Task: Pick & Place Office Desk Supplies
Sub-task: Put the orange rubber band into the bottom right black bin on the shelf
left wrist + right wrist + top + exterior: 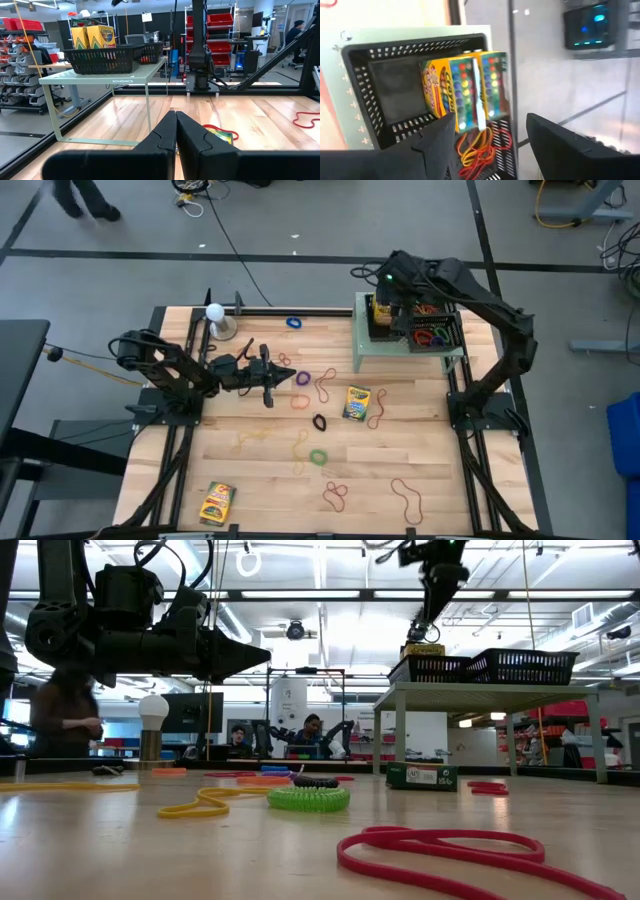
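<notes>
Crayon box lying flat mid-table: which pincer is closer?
Left. The left pincer hangs shut over the table, a short way beside the flat crayon box. The right pincer is open above the black basket on the raised shelf, farther away.

I am seeing bright, even light falling from the ceiling strip lamps point(330, 595), which are glaring white in the low view. The bench point(260, 480) is showing only soft, faint shadows. Nearest the low camera, the red rubber band point(450, 850) is blurring out of focus. The right wrist view is smearing with motion blur around the crayon boxes point(465, 90), and a monitor point(587, 22) is glowing beyond them.
</notes>
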